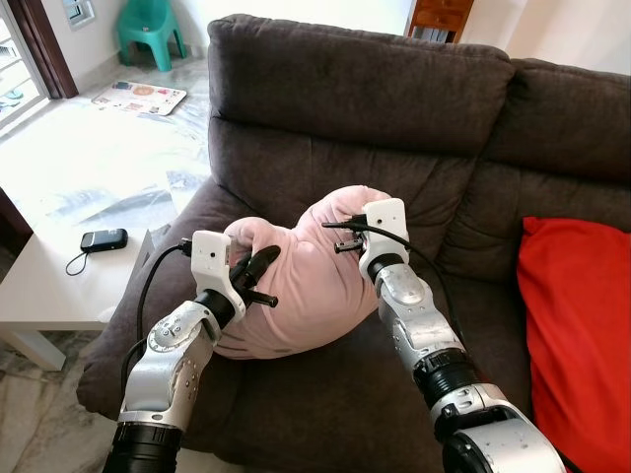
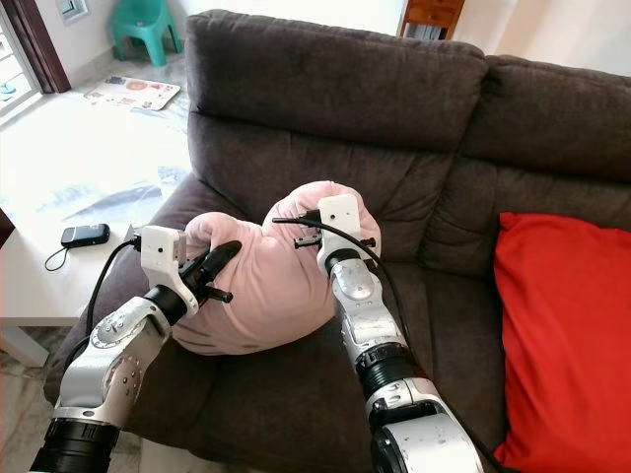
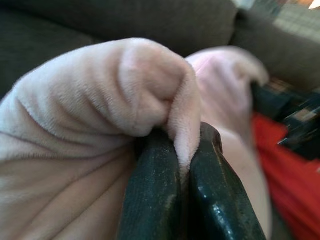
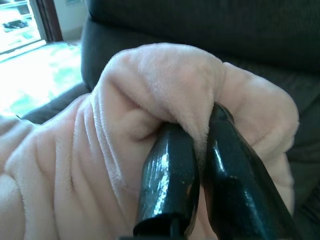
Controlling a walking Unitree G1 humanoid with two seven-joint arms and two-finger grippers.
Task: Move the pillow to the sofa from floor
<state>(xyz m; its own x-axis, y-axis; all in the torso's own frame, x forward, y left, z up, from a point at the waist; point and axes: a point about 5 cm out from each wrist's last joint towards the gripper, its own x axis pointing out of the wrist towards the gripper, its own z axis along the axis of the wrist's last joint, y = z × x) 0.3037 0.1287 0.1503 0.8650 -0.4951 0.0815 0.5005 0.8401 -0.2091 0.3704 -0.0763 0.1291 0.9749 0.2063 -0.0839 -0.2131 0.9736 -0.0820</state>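
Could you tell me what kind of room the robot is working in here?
Most likely a home living room: a dark brown sofa with a red cushion, a low white table beside it, and a small green plastic chair on the tiled floor.

pale pink pillow (image 1: 306, 276), dark brown sofa (image 1: 394, 108), red cushion (image 1: 577, 325).

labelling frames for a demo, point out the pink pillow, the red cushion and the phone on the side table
pink pillow (image 1: 306, 286), left eye view, middle of its plush front
red cushion (image 1: 577, 325), left eye view, centre of its face
phone (image 1: 104, 238), left eye view, middle of its dark body on the white side table
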